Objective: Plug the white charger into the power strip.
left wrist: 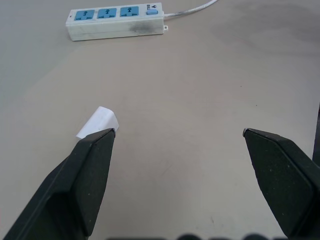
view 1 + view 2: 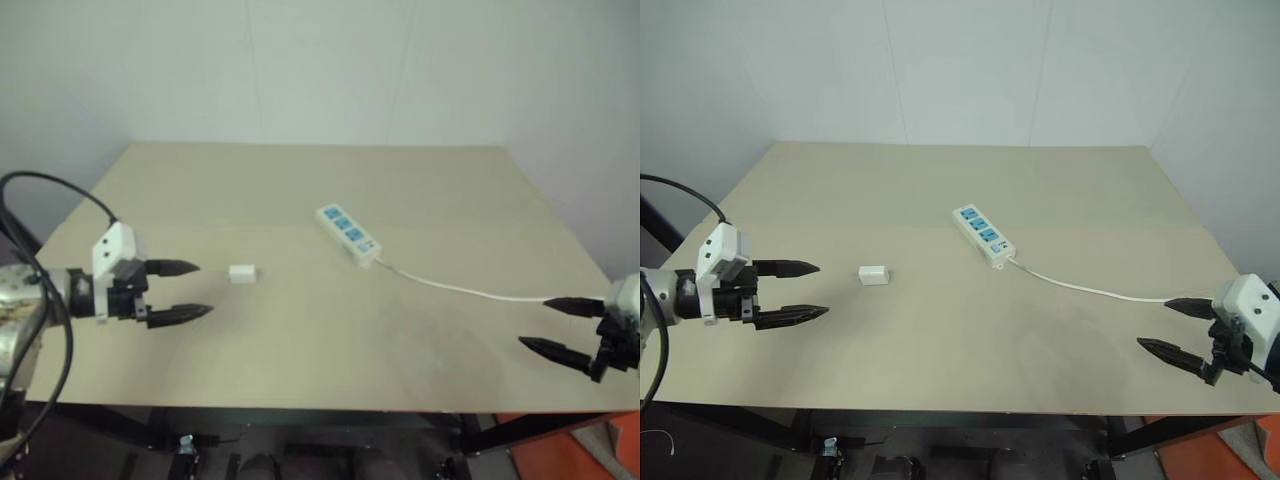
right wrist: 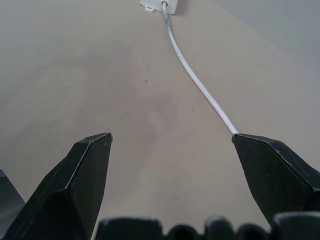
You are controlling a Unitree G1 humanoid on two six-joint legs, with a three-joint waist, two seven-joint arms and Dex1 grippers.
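White charger (image 1: pixel 98 122) lies partly hidden behind one left gripper (image 2: pixel 182 290) finger in the wrist view, while the power strip (image 2: pixel 349 234) cord (image 3: pixel 197 82) runs past the right gripper (image 2: pixel 1172 328); both grippers wide open, empty.

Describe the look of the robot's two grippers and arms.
Each gripper, left gripper and right gripper, has two black, tapered, pointed fingers on a black base, topped by a white angular camera housing. The left arm is silvery metal, with a black cable looping over it.
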